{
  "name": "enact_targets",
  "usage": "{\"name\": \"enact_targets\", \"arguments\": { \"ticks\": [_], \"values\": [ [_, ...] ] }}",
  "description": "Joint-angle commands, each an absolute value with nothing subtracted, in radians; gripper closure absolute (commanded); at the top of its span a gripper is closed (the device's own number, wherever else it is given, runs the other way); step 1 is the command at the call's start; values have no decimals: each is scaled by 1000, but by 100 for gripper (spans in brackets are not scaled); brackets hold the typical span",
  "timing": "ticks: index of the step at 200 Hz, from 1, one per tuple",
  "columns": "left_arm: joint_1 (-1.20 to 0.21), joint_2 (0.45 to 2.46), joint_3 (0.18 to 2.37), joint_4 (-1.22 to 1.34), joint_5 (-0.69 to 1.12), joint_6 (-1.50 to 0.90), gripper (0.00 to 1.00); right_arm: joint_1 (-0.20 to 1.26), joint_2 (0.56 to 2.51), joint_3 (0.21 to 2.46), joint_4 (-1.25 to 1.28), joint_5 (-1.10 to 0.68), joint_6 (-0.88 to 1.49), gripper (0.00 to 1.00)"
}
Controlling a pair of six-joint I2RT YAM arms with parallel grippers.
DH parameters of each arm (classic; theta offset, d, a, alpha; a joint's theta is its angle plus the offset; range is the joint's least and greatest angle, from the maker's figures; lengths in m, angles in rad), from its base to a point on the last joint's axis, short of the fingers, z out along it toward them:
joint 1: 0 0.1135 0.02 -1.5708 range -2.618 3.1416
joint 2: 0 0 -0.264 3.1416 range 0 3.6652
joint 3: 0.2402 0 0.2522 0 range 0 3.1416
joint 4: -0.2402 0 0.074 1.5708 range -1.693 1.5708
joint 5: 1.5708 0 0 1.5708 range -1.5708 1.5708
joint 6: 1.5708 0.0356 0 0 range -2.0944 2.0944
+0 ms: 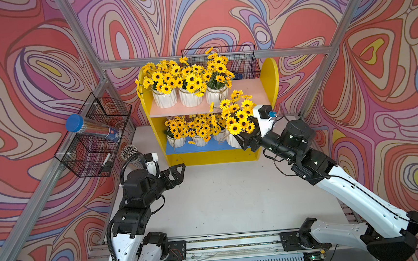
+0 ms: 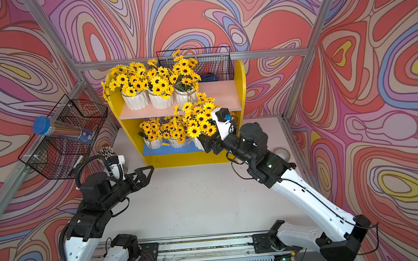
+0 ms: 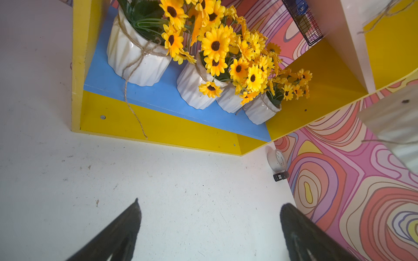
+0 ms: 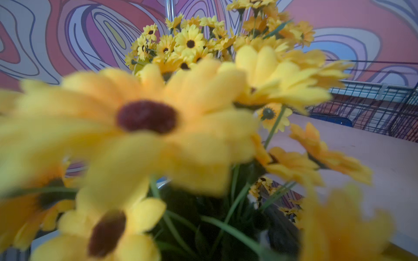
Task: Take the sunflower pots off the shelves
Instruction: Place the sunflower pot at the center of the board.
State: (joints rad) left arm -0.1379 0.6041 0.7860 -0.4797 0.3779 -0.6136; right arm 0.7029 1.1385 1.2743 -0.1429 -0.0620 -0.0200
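Blurred yellow petals of the held pot (image 4: 147,117) crowd the right wrist lens and hide the jaws in that view. In a top view the right claw (image 1: 241,141) has its jaws set wide around the white body of this pot and carries it just in front of the right end of the shelves (image 1: 272,81), where it seems to rest on neither the pink board (image 1: 250,93) nor the blue board (image 1: 204,148). Three pots (image 1: 190,98) stand in a row on the left part of the pink board, whose right end is bare, and four more pots (image 3: 194,88) line the blue board. The left claw (image 1: 180,173) hovers wide open and empty over the desk (image 1: 220,198), near the lower left corner of the shelves, close to the nearest blue-board pot but apart from it. These pots look like glazed ceramic: stiff, smooth, probably slippery and quick to chip if knocked, with most of the weight low and a light, floppy bunch on top. The ribbed wall below the rim looks like the place to take hold, jaws on opposite sides; the flowers would only bend or pull out. Loose twine (image 3: 135,113) trails from the leftmost lower pot over the front edge of the shelves and could snag on the way out, so a straight pull toward the desk seems safest.
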Motion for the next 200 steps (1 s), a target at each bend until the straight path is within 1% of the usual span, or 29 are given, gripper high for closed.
{"name": "enact_targets", "arguments": {
  "ticks": [1, 53, 114, 150, 200],
  "values": [
    [-143, 608, 813, -492, 381, -606, 3, 730, 1100, 1260, -35, -75, 9, 100],
    [-142, 607, 819, -497, 383, -612, 3, 815, 1124, 1133, 59, -74, 57, 100],
    [-142, 604, 803, -501, 375, -617, 3, 877, 1216, 1034, 193, -79, 82, 100],
    [-141, 610, 799, -503, 359, -603, 3, 889, 1298, 984, 305, -100, 101, 100],
    [-143, 625, 799, -491, 348, -592, 3, 919, 1466, 964, 431, -129, 121, 100]
  ]
}}
